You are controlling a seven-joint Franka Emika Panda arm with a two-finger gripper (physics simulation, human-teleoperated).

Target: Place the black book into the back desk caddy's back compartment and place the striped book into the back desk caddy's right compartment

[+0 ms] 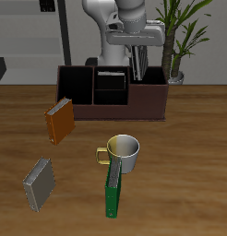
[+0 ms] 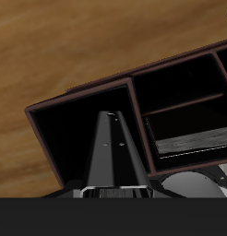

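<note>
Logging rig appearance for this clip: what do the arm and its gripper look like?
The arm is white with rounded, glossy link shells and grey shading at the joints. The gripper has a pale grey boxy body with dark fingers. No cables or markings are discernible.

A wooden table point(image 1: 180, 157) with warm brown grain fills the scene. Well behind the jaws a pale wall point(image 1: 51, 23) closes the room, crossed by a dark upright post point(image 1: 65, 32). Off to one side of them stands a potted plant point(image 1: 180, 37) with long green leaves. A dark shelf point(image 1: 0, 69), perhaps, shows at the edge. Light is soft and even.
</note>
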